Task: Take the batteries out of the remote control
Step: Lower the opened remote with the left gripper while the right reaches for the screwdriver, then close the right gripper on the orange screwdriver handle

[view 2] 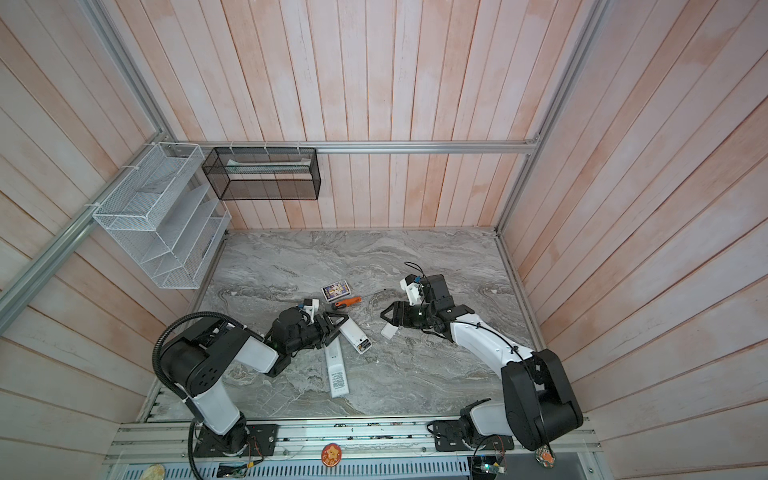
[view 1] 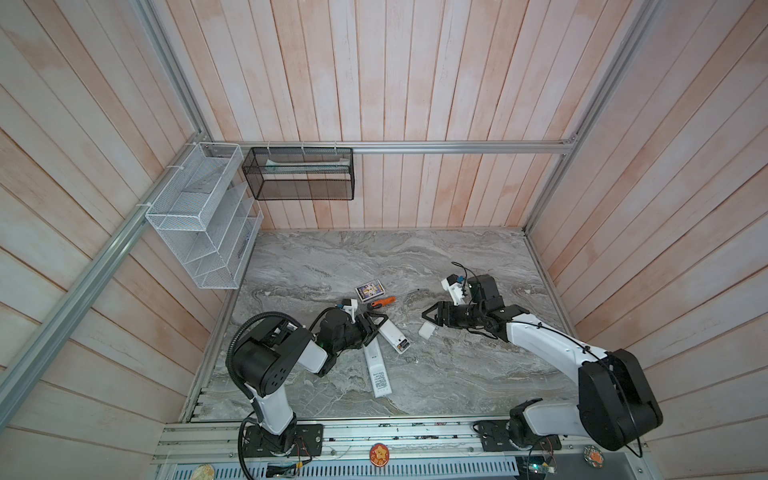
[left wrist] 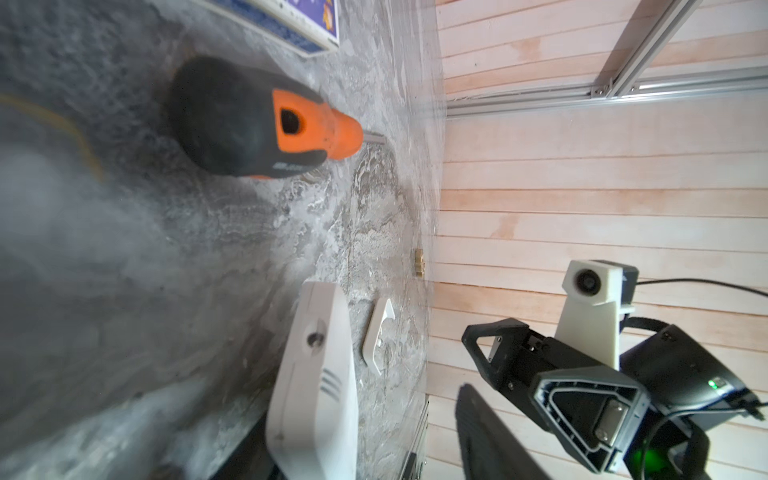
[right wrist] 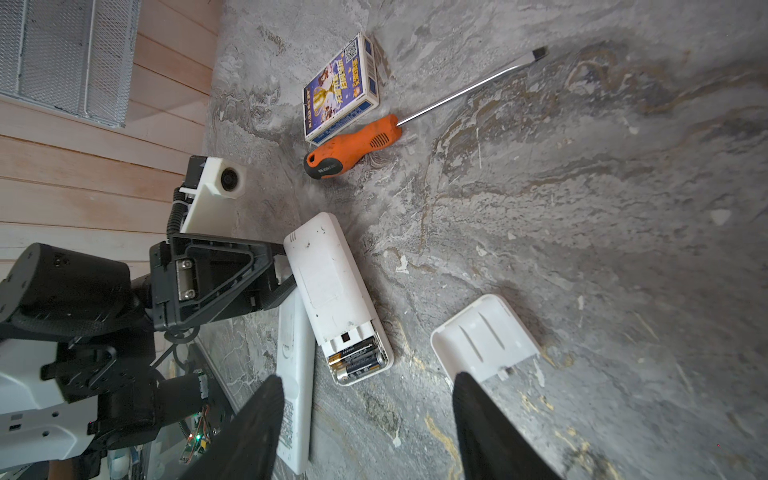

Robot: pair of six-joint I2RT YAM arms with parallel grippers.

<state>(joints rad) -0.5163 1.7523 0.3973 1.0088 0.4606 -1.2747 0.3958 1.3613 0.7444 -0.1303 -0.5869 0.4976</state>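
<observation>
Now, batteries (right wrist: pixel 356 358): both in remote (right wrist: pixel 328 278), cover (right wrist: pixel 484 332) off
Left gripper (view 1: pixel 379 328): wide, straddling remote
Right gripper (right wrist: pixel 365 380): wide, empty

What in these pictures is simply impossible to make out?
Batteries: specks in both top views, too small to count.
Lower remote: one end hidden under the left gripper and open remote, right wrist view.
Card box: cut off by the edge, left wrist view.
Grey blur: table top too close to the left wrist camera, fine pattern lost.

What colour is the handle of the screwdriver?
Orange with a black end; the screwdriver shows best in the right wrist view.
</observation>
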